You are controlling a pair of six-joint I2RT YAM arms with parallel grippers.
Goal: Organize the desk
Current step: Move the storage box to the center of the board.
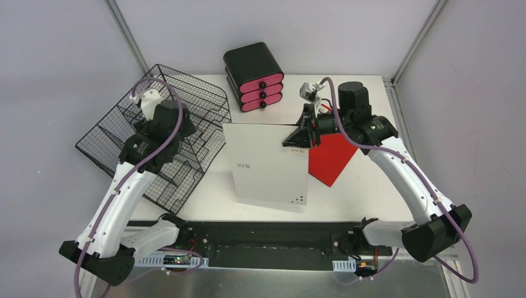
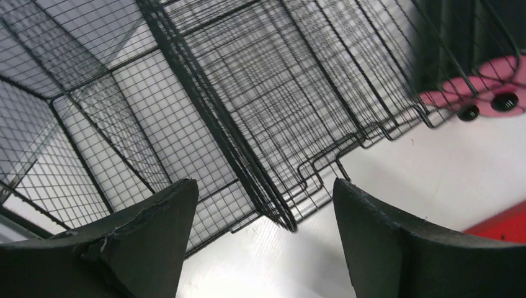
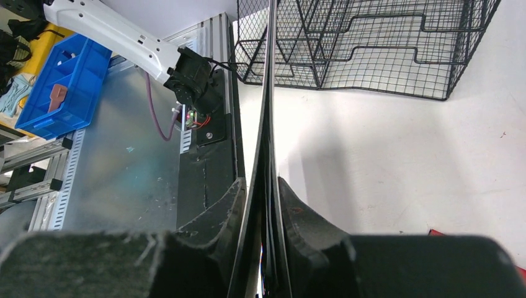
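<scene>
Right gripper (image 1: 302, 138) pinched tight on the notebook (image 1: 267, 164) cover; left gripper (image 2: 263, 189) spread wide over the wire rack (image 1: 205, 102).

From overhead, the white desk (image 1: 347, 192) fills the middle of the frame. The notebook lies at its centre, its white cover caught at the upper right corner, with red showing just to the right. Up close, both right fingers (image 3: 232, 205) press on the thin cover edge. The rack sits at the upper left, and a black drawer unit (image 1: 253, 74) with pink fronts stands at top centre.
</scene>
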